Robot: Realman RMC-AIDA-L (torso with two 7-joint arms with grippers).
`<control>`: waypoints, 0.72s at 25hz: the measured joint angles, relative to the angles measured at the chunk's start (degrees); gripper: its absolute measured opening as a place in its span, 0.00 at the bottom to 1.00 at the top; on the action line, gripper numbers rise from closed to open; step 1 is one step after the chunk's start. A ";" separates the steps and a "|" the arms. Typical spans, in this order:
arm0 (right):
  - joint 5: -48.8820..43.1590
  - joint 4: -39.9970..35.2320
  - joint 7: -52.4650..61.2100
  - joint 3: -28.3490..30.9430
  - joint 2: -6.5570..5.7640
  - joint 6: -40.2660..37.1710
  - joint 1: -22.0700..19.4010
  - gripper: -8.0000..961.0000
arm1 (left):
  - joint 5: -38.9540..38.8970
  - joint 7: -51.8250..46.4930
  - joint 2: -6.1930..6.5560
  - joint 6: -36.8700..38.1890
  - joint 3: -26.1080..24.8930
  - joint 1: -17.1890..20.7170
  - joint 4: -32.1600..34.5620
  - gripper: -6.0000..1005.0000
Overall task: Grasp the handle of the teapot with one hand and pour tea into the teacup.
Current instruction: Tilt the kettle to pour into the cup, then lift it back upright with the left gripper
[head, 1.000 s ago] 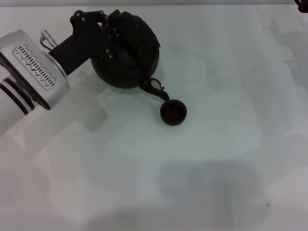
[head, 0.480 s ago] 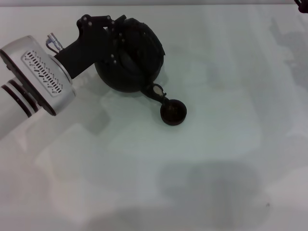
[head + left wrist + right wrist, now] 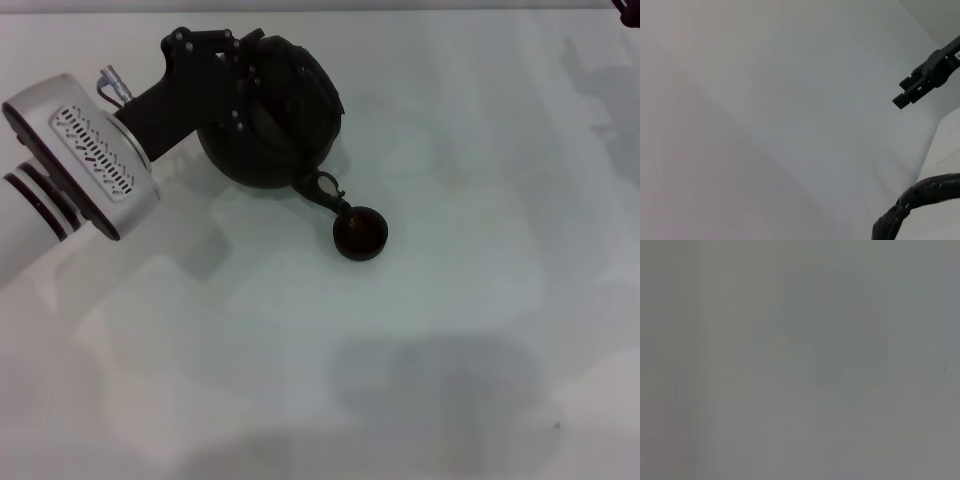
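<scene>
Clearly, the pouring step is in hand: in the head view the teapot [image 3: 272,115] is seen tipped toward its spout [image 3: 322,190], whose tip hangs just above the near rim of the teacup [image 3: 360,233]. The teapot is carried at the far left of the white table [image 3: 450,330], and the teacup is set just in front of and to the right of it, on the surface. The left gripper [image 3: 235,85] is laid over the top of the pot where the handle [image 3: 912,202] would be; it is judged to be closed on that handle, since the pot is held tilted, though the fingertips themselves are lost against the black body and how tightly they are closed cannot be made out. No stream of tea can be distinguished. For the next move, the tilt would need to be kept or eased with the spout held over the cup, and then the pot brought back upright without the cup being nudged. The left wrist view supplies what the head view hides: a rough, wrapped stretch of the handle at the frame's edge, with the right gripper [image 3: 927,75] seen far off. That right gripper is barely caught at the head view's far right corner, parked; its fingers' state cannot be told. Nothing but a blank grey surface is given by the right wrist view.
</scene>
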 joint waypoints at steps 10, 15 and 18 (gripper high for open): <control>0.00 0.00 0.34 0.00 0.00 0.01 0.00 0.86 | -0.46 -0.71 -0.06 0.01 -0.35 0.09 -1.17 0.09; 0.00 0.00 0.35 0.00 0.00 0.00 0.00 0.86 | -0.62 -1.32 -0.09 0.01 -0.45 0.20 -1.57 0.09; 0.00 0.00 0.35 0.00 0.00 0.01 -0.01 0.86 | -0.73 -1.45 -0.12 0.03 -0.64 0.38 -1.61 0.09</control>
